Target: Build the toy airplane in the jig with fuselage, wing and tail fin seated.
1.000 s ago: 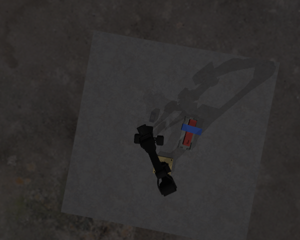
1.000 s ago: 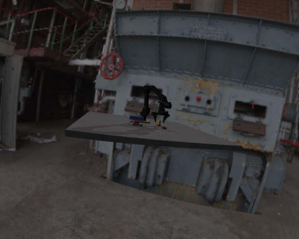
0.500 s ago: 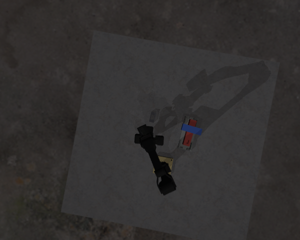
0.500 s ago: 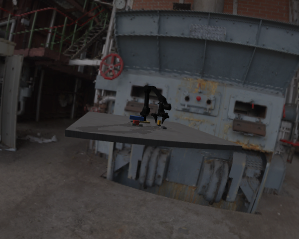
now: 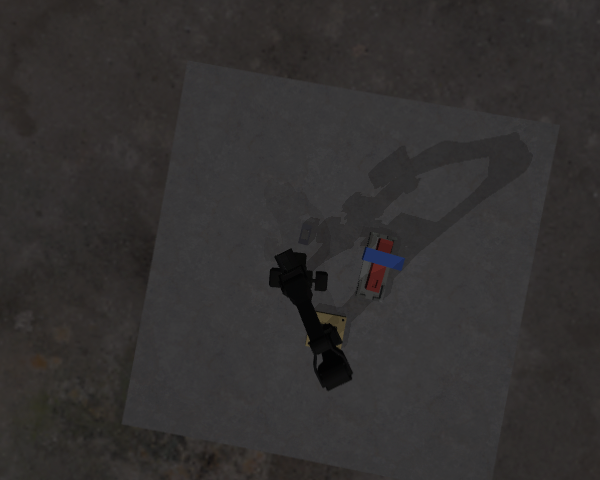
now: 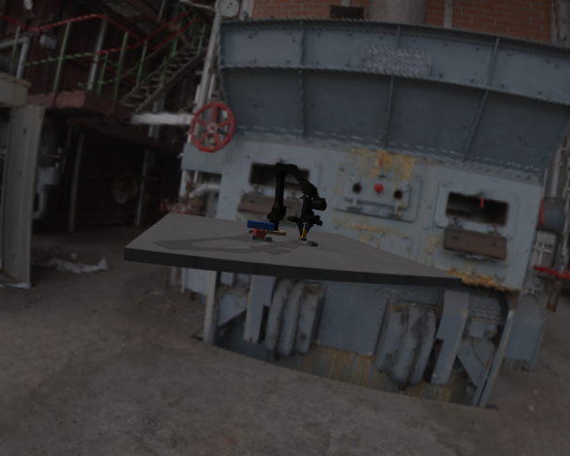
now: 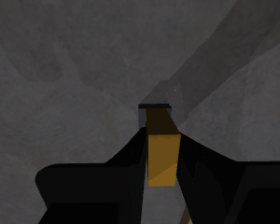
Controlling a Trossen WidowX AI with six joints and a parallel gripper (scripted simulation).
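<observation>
The yellow-orange tail fin stands upright on the table. My gripper is shut on it, with one black finger against each side in the wrist view. A dark-edged piece shows just beyond the fin there. The red fuselage lies lengthwise in the grey jig cradle. The blue wing lies across the top of the fuselage, nearer its upper end in the top view. A small dark mark shows near the fuselage's other end. Whether the tabs are fully down is too small to tell.
A small grey block lies on the table near the gripper. A tan plate with holes lies under the arm, between the gripper and the arm's base. The jig stands to the right of the gripper in the top view.
</observation>
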